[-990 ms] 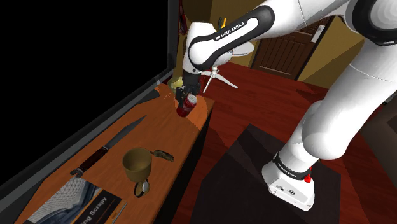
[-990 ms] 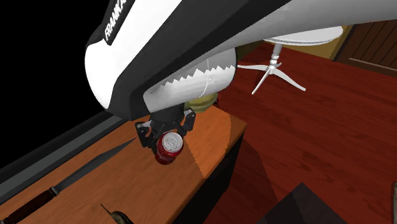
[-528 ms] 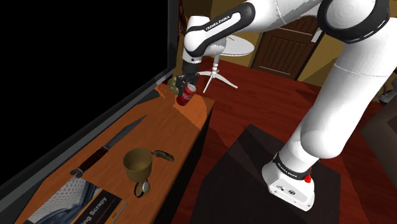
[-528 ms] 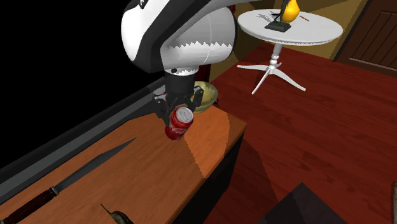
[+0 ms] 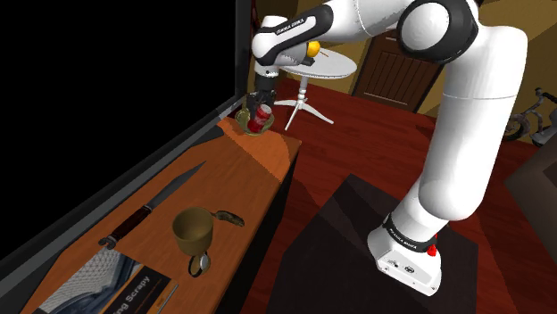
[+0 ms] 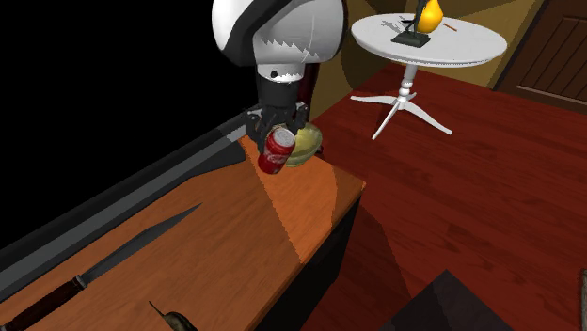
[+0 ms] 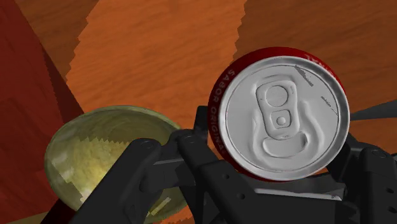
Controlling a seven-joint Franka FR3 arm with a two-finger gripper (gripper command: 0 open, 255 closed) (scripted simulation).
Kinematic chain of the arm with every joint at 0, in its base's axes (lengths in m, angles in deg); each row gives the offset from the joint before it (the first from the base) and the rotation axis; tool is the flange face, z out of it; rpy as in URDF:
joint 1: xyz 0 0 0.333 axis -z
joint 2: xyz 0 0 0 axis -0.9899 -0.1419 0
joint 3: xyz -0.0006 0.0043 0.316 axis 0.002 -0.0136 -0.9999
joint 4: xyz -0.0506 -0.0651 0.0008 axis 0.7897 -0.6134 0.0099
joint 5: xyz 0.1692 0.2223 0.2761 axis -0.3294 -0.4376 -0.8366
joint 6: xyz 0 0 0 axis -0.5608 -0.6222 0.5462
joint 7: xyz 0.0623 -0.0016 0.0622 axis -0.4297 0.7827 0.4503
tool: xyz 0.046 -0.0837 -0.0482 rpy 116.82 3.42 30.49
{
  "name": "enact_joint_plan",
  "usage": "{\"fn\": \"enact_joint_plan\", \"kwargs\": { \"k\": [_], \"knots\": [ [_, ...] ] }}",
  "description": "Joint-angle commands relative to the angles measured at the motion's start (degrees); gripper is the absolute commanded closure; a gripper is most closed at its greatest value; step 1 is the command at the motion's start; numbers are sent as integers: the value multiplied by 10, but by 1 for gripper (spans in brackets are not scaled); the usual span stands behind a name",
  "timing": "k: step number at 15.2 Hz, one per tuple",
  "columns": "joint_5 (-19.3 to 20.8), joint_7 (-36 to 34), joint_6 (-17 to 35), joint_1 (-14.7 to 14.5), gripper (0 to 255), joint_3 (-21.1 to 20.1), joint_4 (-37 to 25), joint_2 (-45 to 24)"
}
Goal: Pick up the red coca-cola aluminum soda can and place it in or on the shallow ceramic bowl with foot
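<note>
A red soda can [image 6: 277, 150] with a silver top [image 7: 282, 115] hangs tilted in the air, clasped by my black gripper [image 6: 275, 124]. The gripper [image 5: 260, 105] is shut on the can [image 5: 260, 119] near the far end of the wooden table [image 5: 196, 201]. Just beyond and beside the can sits a shallow yellow-green bowl [image 6: 306, 143], partly covered by it. In the wrist view the bowl [image 7: 102, 147] lies beside the gripper, below the can's level, over the table's end.
On the table lie a long knife [image 5: 152, 205], a brown cup [image 5: 192, 229], a spoon [image 5: 199, 262] and a book [image 5: 107, 287]. A white round side table [image 6: 425, 42] with a yellow object stands on the red floor. A black area lies beyond the table's far edge.
The arm has carried the can farther along the table toward the bowl; the can now hangs next to the bowl at the table's end.
</note>
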State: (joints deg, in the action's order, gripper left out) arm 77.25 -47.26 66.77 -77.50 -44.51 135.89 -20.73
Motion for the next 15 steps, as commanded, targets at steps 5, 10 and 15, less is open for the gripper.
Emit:
{"fn": "enact_joint_plan", "kwargs": {
  "k": [5,10,15],
  "knots": [
    [-2,36,-76,37,255,12,-191,-120],
    [-3,52,-171,69,255,15,-415,-253],
    [-3,56,-208,83,255,14,-531,-332]
  ]
}}
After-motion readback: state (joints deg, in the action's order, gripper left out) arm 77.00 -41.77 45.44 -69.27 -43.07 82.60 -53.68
